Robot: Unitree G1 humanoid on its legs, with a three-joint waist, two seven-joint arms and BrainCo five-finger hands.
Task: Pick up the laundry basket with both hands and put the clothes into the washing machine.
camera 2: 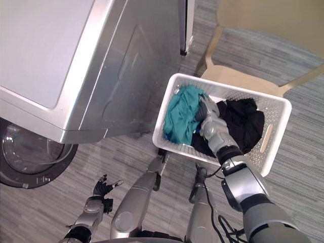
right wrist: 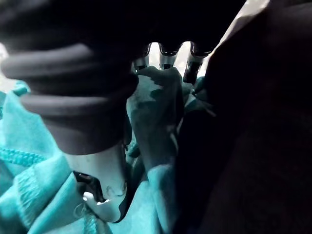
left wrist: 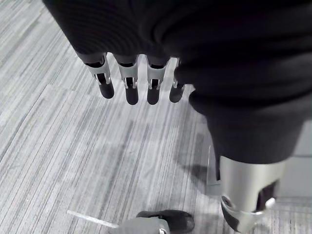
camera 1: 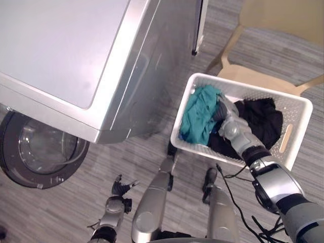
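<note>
The left hand [camera 1: 120, 189] hangs empty above the floor, its fingers [left wrist: 131, 85] straight and slack. The washer [camera 1: 76, 55] has its door [camera 1: 40, 152] swung out, probably for loading. The basket [camera 1: 298, 119] sits on the floor beside the washer, its far edge against a chair [camera 1: 283, 30]. The right hand [camera 1: 228, 120] is buried in the clothes [camera 1: 200, 114]; I cannot tell its grip.

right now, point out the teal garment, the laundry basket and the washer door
teal garment [camera 1: 198, 117], left eye view, mid cloth
laundry basket [camera 1: 253, 91], left eye view, far wall
washer door [camera 1: 43, 152], left eye view, glass
</note>
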